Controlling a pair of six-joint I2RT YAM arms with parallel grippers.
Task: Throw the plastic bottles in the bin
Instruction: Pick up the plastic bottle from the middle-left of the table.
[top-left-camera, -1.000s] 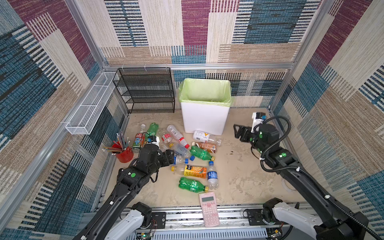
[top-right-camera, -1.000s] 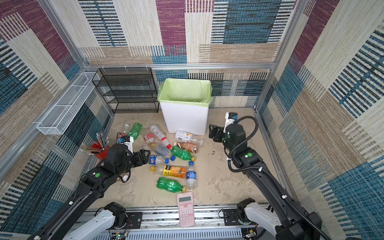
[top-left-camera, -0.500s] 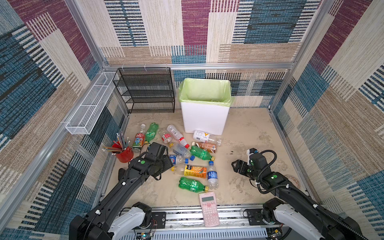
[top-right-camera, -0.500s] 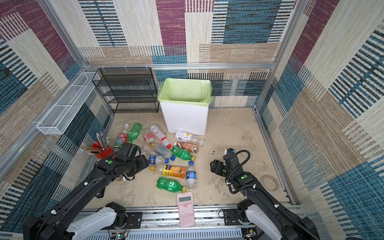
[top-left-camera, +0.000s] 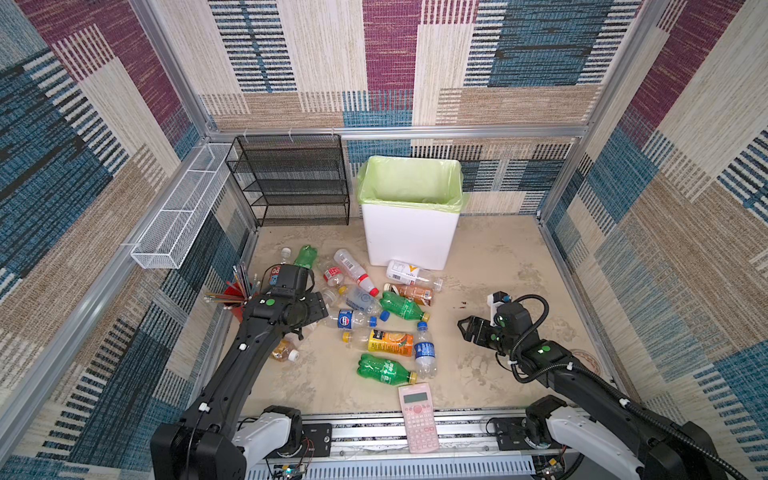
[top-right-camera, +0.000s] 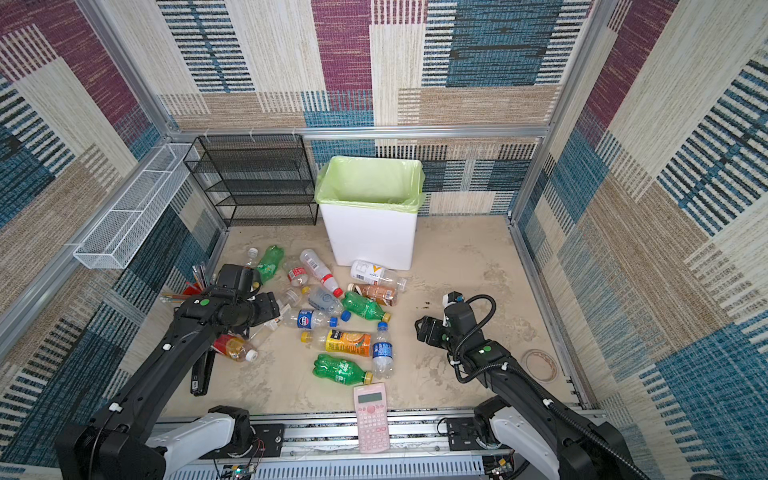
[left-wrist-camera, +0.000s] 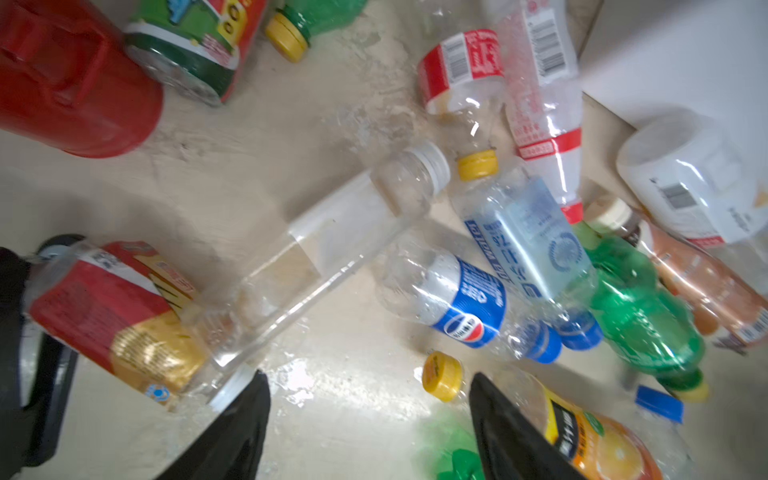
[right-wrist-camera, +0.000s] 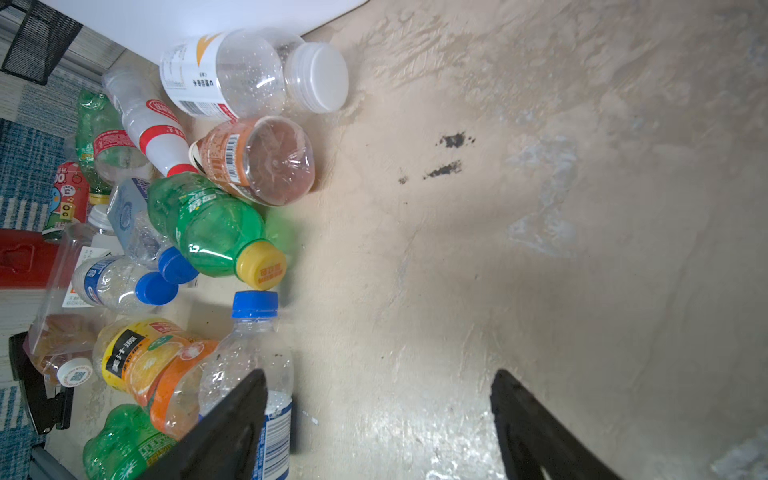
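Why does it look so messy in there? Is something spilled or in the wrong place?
Yes. The plastic bottles lie tipped over in a jumble on the floor before the bin, not inside it. Some dark smudges stain the floor nearby, and the pink calculator hangs over the front rail.

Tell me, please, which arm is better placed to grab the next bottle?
Probably the left. The left gripper hangs open directly over the plastic bottles, with the Pepsi bottle just ahead of it. The right gripper is open too, but faces mostly bare floor at the pile's edge.
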